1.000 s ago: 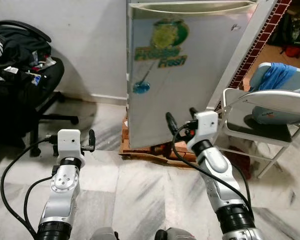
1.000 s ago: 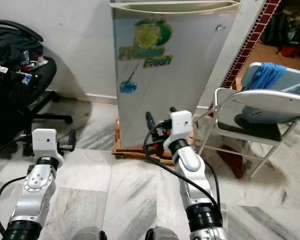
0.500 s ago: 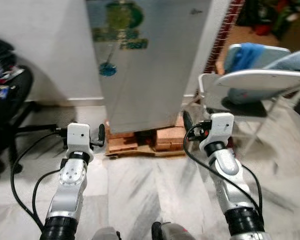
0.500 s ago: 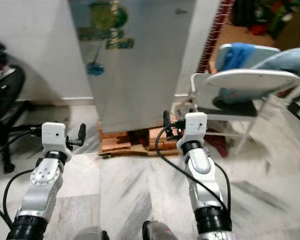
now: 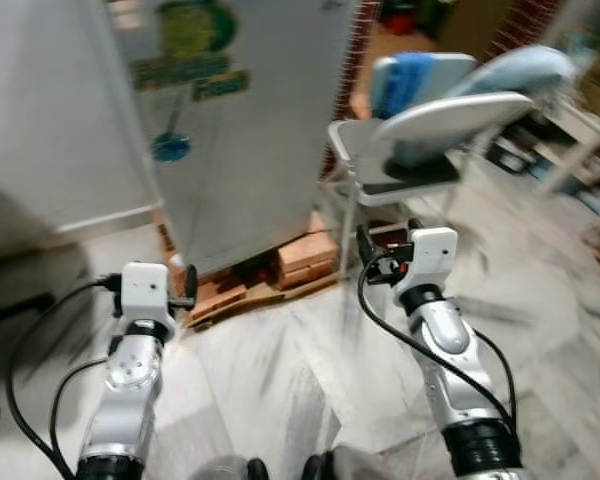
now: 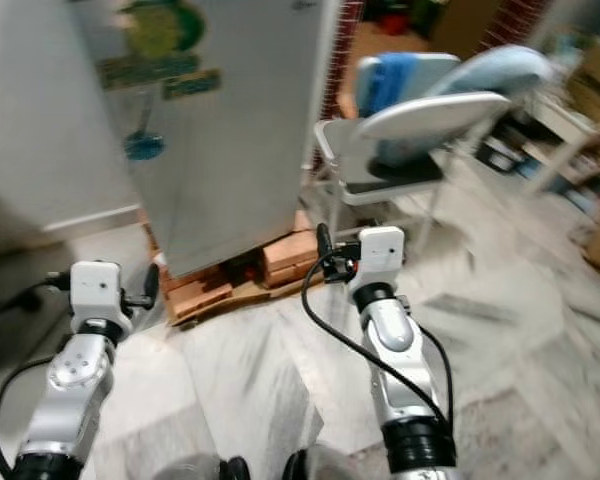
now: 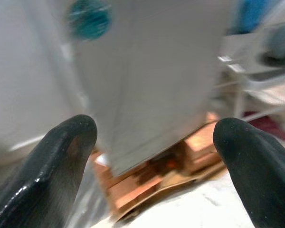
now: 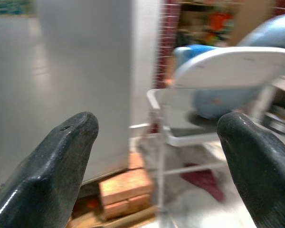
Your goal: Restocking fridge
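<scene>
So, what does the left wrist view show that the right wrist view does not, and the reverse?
Left wrist view: a round teal sticker on the silver fridge door, seen between the open left gripper fingers. Right wrist view: the red brick pillar beyond the open right gripper. Both share the fridge, the bricks under it and the white folding chair.

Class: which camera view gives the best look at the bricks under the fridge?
The right wrist view: the bricks loom large and stacked beneath the fridge, though blurred. The left wrist view shows them large too, but smeared. Both eye views show them small and blurred.
</scene>
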You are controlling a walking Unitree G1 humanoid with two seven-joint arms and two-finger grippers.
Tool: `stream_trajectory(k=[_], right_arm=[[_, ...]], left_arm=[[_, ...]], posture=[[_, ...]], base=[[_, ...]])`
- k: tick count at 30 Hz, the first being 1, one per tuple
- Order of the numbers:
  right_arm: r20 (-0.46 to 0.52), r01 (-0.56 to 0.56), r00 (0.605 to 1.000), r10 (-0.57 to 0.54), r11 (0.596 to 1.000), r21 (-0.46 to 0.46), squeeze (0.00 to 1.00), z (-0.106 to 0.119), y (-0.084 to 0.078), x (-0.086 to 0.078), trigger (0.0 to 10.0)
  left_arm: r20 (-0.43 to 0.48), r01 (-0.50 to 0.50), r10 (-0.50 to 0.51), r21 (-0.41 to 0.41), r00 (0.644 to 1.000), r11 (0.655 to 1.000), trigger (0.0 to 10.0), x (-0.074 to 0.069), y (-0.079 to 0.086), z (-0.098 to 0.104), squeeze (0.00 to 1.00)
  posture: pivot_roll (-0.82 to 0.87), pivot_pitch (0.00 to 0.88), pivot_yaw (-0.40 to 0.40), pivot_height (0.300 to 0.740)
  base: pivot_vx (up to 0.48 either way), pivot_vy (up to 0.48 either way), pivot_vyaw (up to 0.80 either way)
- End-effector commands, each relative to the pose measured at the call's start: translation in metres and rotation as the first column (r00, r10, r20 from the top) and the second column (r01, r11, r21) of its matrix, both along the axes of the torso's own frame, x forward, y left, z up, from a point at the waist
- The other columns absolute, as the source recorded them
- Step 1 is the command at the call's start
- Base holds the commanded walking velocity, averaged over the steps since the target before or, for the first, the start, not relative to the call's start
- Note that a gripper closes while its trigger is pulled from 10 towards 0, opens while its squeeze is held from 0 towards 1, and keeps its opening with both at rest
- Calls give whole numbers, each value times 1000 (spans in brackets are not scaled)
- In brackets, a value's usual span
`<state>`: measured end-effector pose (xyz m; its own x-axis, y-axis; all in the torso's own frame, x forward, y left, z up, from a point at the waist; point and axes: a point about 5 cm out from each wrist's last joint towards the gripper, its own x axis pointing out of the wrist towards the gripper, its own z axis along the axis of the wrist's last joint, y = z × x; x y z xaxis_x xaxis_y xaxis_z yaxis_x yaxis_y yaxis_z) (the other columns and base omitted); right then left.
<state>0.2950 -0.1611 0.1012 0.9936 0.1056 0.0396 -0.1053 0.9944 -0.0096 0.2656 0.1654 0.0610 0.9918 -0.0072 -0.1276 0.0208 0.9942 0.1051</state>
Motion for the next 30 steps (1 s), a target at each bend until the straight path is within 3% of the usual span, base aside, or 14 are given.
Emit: stream_trajectory(k=[1,15,25,30], right_arm=[[15,-2,1000,2,1000,8,0,4,4,2,10000],[21,16,1000,-16,1000,5,0,5,0,3,10000],[-13,44,999,-44,999,14,0,-8,-3,-13,10000],[-29,36,999,-36,999,27,0,-13,3,-18,10000]], left_arm=[[1,-14,14,29,1000,999,10000,0,11,2,0],[1,1,-1,42,1000,999,10000,5,11,3,0],[-8,-54,54,55,998,997,10000,-6,26,-2,0],[-18,-57,58,54,998,997,10000,-9,28,-6,0]], posture=[[53,95,-31,740],[56,90,-27,740],[56,85,-24,740],[54,79,-27,740]], base=[[0,480,-800],[0,480,-800],[0,480,-783],[0,480,-91]])
